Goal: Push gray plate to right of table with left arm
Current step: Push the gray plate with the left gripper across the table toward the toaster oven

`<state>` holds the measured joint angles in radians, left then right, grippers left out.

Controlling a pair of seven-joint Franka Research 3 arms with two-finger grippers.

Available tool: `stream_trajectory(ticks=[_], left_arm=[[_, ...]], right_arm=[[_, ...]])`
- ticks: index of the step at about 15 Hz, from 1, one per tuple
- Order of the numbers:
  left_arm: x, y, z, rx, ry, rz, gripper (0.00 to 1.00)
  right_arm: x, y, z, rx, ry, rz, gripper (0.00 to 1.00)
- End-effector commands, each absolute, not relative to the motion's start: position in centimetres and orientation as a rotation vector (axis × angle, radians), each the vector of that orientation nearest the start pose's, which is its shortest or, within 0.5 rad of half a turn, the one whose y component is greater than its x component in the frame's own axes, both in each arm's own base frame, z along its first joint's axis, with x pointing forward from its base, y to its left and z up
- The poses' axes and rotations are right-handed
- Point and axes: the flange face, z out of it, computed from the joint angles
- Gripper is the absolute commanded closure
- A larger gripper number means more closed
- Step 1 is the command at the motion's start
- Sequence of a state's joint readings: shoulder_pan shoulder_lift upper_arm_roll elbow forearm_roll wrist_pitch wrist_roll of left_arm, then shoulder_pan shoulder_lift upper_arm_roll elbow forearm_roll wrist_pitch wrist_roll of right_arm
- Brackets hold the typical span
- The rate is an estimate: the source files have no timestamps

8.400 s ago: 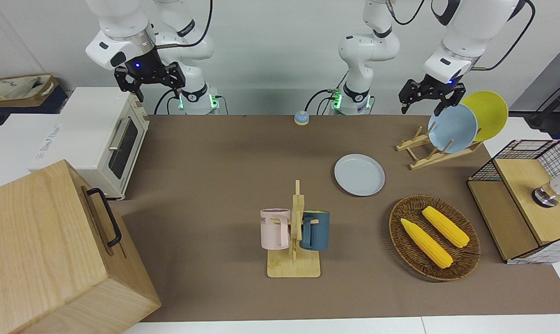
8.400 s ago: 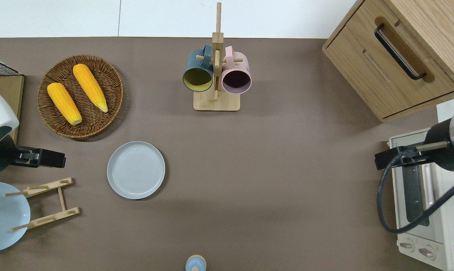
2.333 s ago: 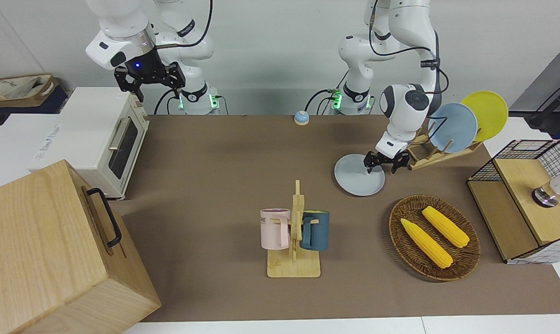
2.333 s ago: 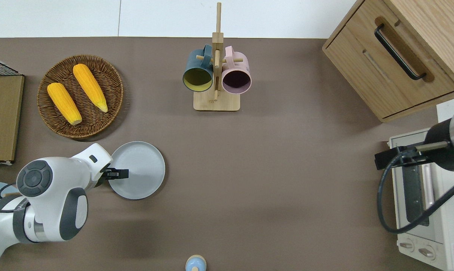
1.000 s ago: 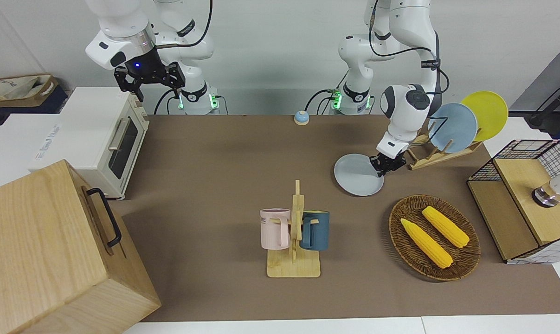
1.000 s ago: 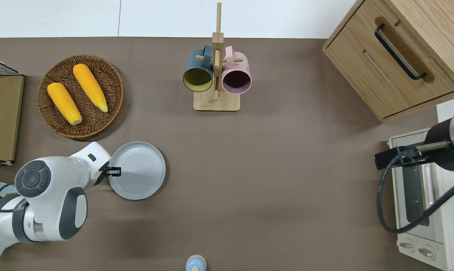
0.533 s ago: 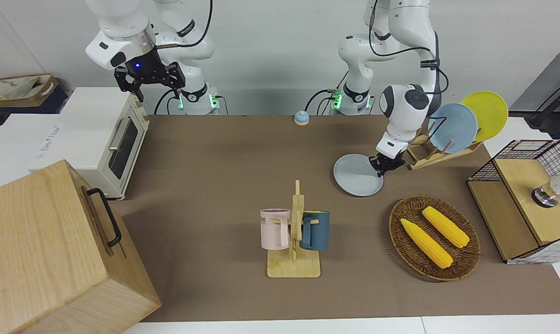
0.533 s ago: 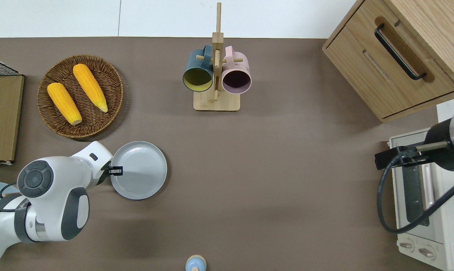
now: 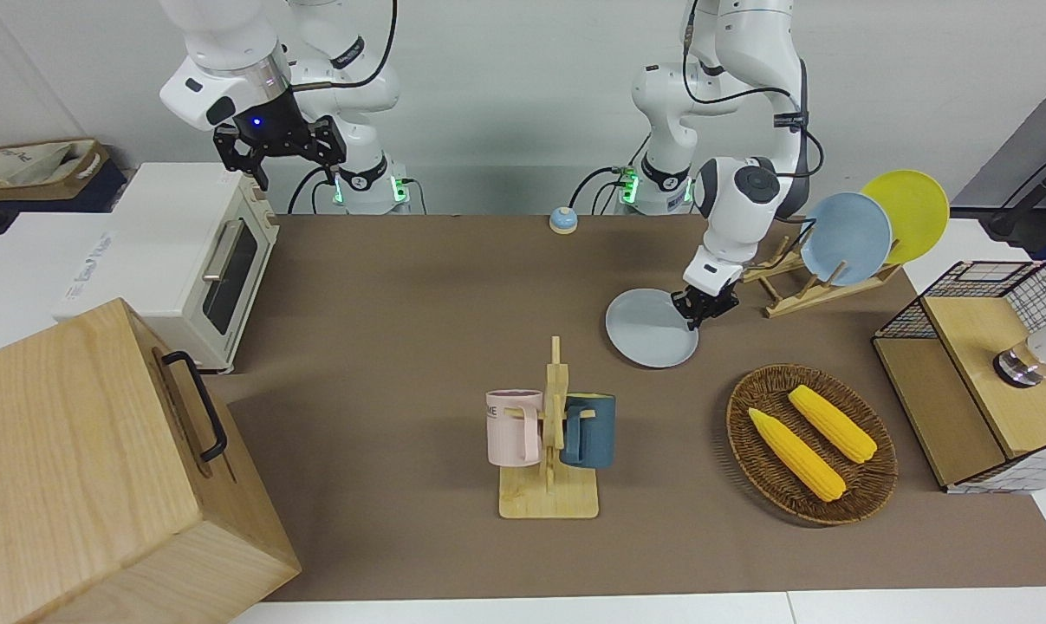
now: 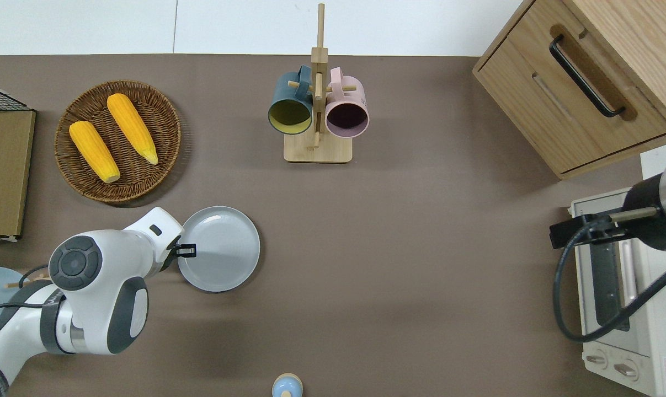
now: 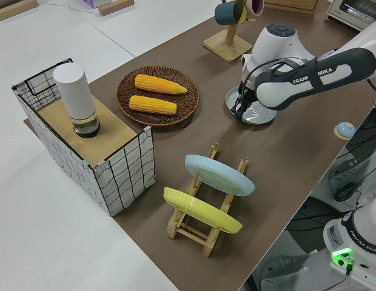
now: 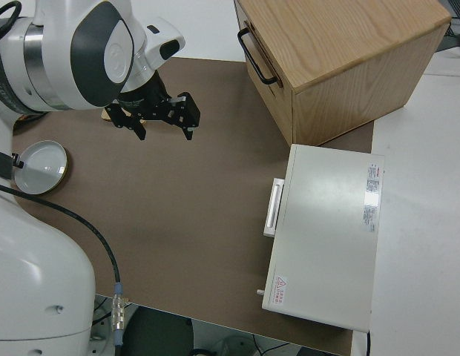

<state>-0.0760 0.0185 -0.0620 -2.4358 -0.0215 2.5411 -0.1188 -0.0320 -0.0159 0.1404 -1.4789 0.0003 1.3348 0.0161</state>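
Observation:
The gray plate [image 10: 222,248] [image 9: 648,334] [image 11: 261,113] lies flat on the brown table [image 10: 399,248], nearer to the robots than the wicker basket. My left gripper [image 10: 188,251] [image 9: 694,317] [image 11: 238,113] is down at table height, shut with nothing between its fingers. It presses against the plate's rim on the side toward the left arm's end of the table. The right arm is parked, and its gripper [image 9: 280,149] [image 12: 165,127] is open.
A mug rack [image 10: 317,110] with two mugs stands farther from the robots, mid-table. A basket [image 10: 73,165] holds two corn cobs. A plate rack [image 9: 821,286] carries a sky-blue and a yellow plate. A wooden cabinet [image 10: 581,82] and a toaster oven [image 10: 619,298] fill the right arm's end.
The left gripper, open over the plate 2.3 s ago, has shut. It has moved toward the right arm's end, sliding the gray plate the same way. The right arm has not moved.

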Motion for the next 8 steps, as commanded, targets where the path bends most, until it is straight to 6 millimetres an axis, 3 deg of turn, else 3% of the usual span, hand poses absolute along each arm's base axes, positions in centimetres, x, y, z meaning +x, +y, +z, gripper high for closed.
stream_trajectory(ticks=[1, 8], left_arm=[[48.3, -9.8, 28.6, -3.17, -0.023, -0.102, 1.0], [48.0, -13.0, 28.5, -3.176, -0.04, -0.098, 1.0]], right_arm=[[51.8, 5.6, 66.0, -3.14, -0.119, 0.208, 0.017], [51.8, 5.6, 66.0, -3.14, -0.119, 0.208, 0.017]])
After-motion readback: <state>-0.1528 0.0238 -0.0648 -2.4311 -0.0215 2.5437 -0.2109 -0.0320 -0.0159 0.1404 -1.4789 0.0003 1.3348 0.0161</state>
